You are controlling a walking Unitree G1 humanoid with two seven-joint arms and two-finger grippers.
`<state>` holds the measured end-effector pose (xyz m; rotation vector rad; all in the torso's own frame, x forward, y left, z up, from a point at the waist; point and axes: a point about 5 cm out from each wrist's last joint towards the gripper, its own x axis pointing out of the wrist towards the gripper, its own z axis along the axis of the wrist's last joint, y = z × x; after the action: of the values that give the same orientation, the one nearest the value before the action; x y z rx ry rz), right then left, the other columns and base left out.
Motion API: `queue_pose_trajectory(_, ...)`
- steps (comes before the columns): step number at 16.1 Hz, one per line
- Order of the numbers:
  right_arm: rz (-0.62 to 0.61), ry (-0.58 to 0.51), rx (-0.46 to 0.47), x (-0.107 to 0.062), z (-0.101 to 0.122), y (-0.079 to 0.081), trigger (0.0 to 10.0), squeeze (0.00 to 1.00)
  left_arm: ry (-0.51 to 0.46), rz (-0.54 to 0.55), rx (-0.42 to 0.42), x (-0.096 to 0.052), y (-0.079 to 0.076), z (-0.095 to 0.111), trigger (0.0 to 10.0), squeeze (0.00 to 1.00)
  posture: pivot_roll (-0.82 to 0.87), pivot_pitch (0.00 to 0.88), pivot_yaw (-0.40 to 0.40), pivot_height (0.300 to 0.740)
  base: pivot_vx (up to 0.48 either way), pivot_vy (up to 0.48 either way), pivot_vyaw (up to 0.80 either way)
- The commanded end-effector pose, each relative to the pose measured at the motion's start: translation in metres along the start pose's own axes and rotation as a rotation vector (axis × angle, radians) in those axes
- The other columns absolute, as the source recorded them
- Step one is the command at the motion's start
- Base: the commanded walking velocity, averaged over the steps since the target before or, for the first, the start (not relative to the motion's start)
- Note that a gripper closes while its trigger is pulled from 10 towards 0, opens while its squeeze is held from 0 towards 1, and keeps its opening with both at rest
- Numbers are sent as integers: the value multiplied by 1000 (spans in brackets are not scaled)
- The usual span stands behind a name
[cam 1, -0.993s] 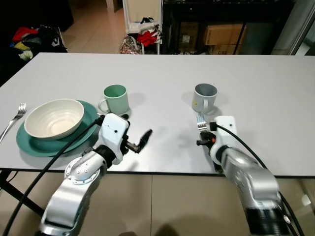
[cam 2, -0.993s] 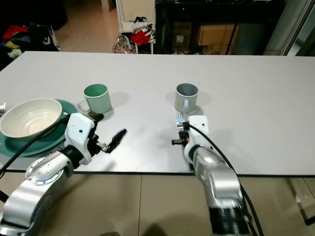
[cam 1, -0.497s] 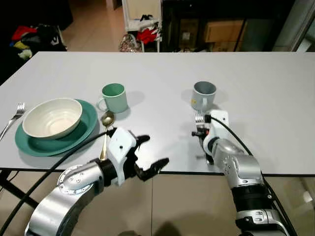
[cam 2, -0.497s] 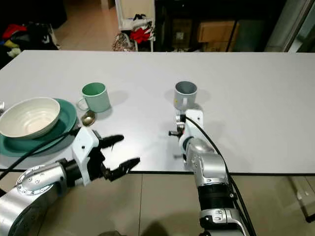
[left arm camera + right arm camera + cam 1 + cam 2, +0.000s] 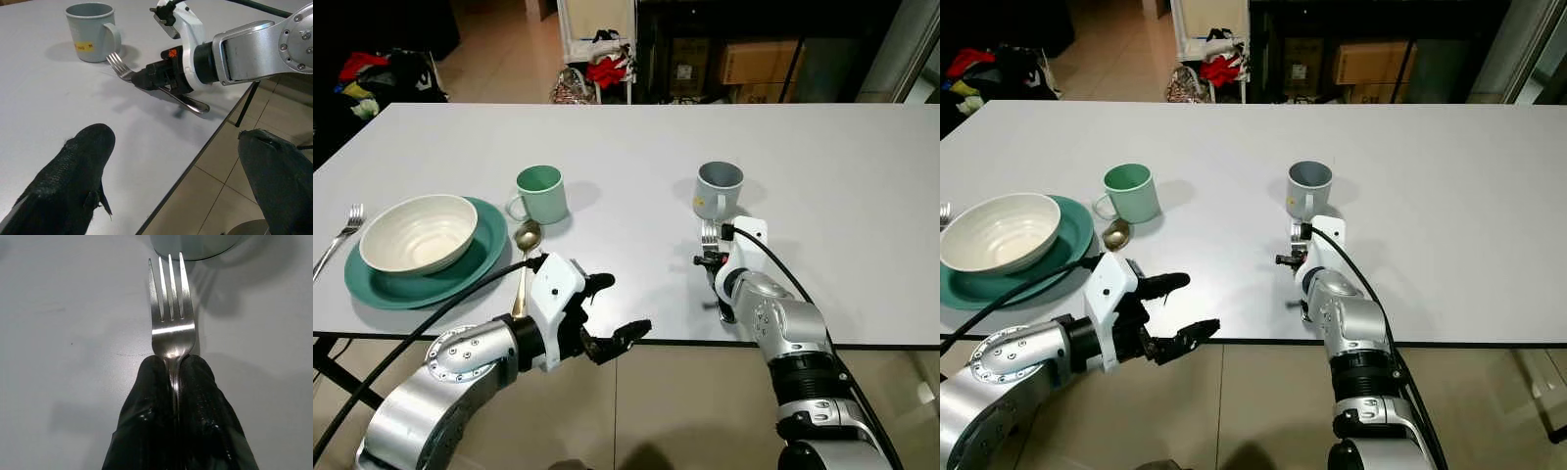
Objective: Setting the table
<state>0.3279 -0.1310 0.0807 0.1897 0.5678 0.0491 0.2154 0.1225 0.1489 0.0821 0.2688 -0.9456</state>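
Now fork [image 5: 170, 328] gripped, tines toward grey mug [image 5: 719, 190]

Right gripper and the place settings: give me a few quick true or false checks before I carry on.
1. The right gripper is shut on a fork. True.
2. The fork's tines point away from the grey mug. False: they point toward it, ending just short of its base.
3. The left gripper holds the spoon. False: its fingers are open with nothing between them, near the table's front edge; the spoon lies on the table by the teal plate.
4. The white bowl sits on the teal plate. True.
5. The green mug lies tipped on its side. False: it stands upright.
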Motion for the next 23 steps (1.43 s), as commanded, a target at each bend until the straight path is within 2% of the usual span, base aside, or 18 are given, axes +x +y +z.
queue_pose_trajectory(1,9,48,14,3,-7,2,10000,831,7,-3,6,-1,1,2,10000,0,112,0,52,740,0,0,0)
queue_pose_trajectory(2,9,45,13,3,-6,2,10000,1000,7,-4,5,-1,2,2,10000,0,112,0,52,740,0,0,0)
queue_pose_trajectory(6,32,-38,21,-5,12,7,10000,1000,-17,48,14,4,10,3,10000,0,97,0,55,740,0,0,0)
queue_pose_trajectory(8,48,-123,-27,-28,32,14,10000,1000,-86,124,26,5,19,14,10000,0,94,0,50,740,0,0,0)
queue_pose_trajectory(10,66,-185,-81,-47,43,16,10000,1000,-141,162,7,3,24,22,10000,0,78,0,59,740,0,0,0)
queue_pose_trajectory(11,122,-248,-154,-66,47,17,10000,1000,-171,205,0,0,25,25,10000,0,64,0,66,740,0,0,0)
queue_pose_trajectory(13,206,-346,-297,-97,43,17,10000,1000,-201,404,-21,0,37,26,10000,0,66,0,66,740,0,0,600)
queue_pose_trajectory(14,233,-365,-298,-105,40,18,10000,1000,-228,494,-17,-1,43,28,10000,0,71,0,65,740,0,0,800)
queue_pose_trajectory(15,217,-384,-269,-110,35,12,10000,1000,-235,633,30,-4,49,30,10000,0,82,0,62,740,0,0,800)
queue_pose_trajectory(17,204,-412,-266,-114,36,10,10000,1000,-241,731,-9,-9,53,27,10000,0,69,0,72,740,0,0,800)
queue_pose_trajectory(19,187,-432,-285,-123,32,7,10000,1000,-231,729,-13,-4,53,24,10000,0,40,0,81,740,0,0,800)
queue_pose_trajectory(21,144,-441,-269,-127,27,-3,10000,1000,-230,727,11,3,49,26,10000,0,63,0,63,740,0,0,800)
queue_pose_trajectory(23,160,-430,-296,-123,24,0,10000,1000,-209,760,-12,-6,46,19,10000,0,101,0,43,740,0,0,800)
